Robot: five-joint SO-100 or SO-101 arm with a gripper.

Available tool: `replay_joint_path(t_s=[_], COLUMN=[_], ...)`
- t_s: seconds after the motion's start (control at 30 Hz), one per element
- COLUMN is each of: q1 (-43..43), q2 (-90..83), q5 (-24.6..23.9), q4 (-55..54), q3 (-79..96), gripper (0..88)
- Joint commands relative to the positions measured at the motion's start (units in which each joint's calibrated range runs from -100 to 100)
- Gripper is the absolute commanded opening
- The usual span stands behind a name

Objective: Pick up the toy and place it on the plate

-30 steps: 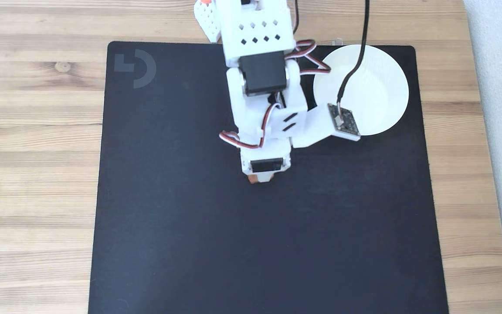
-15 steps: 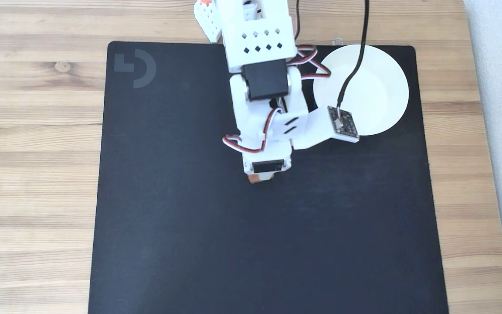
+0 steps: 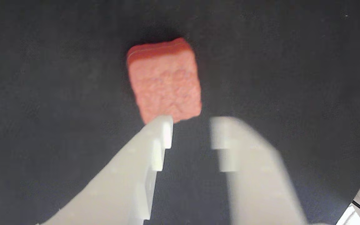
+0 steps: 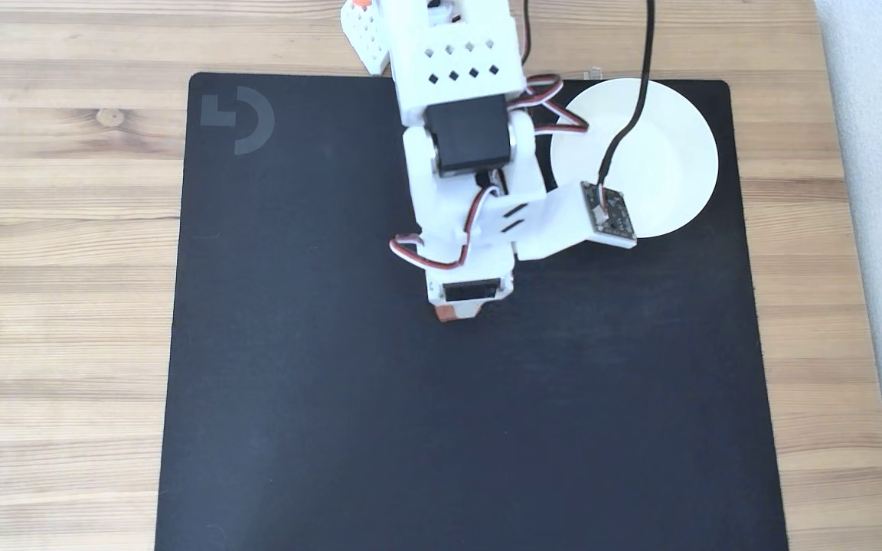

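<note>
In the wrist view the toy (image 3: 165, 82) is seen lying flat on the black mat (image 3: 42, 93), in the upper centre of the frame, its rough reddish top facing the camera. The gripper (image 3: 190, 128) is being held just below it in the frame with its jaws set narrowly apart and nothing between them; the tip of the left finger (image 3: 155, 137) is overlapping the toy's lower edge, while the right finger is blurred and standing clear of it.

In the fixed view the white arm (image 4: 464, 168) is reaching down from the top centre over the mat (image 4: 334, 421), and only a sliver of the toy (image 4: 446, 313) is showing beneath the gripper (image 4: 462, 311). The plate (image 4: 671, 153) is sitting at the upper right of the mat, well apart from the toy, partly crossed by a black cable (image 4: 632, 115).
</note>
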Motion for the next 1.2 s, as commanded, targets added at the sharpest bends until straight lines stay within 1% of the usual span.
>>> replay_joint_path(t_s=[0.0, 0.03, 0.07, 0.2, 0.3, 0.7, 0.8, 1.17], q1=[0.1, 0.1, 0.1, 0.0, 0.0, 0.0, 0.5, 0.3], q2=[-0.2, -0.2, -0.2, -0.1, -0.1, 0.0, 1.8, 5.3], q5=[0.5, 0.6, 0.6, 0.5, 0.1, 0.0, -0.1, 0.0], q4=[1.9, 1.9, 1.9, 2.3, 5.0, 5.6, 7.9, 7.4], q3=[-2.6, -2.4, -2.4, -2.4, -2.5, -2.3, -1.5, -2.3], gripper=[37.2, 40.3, 41.3, 41.7, 41.8, 41.6, 41.8, 41.5])
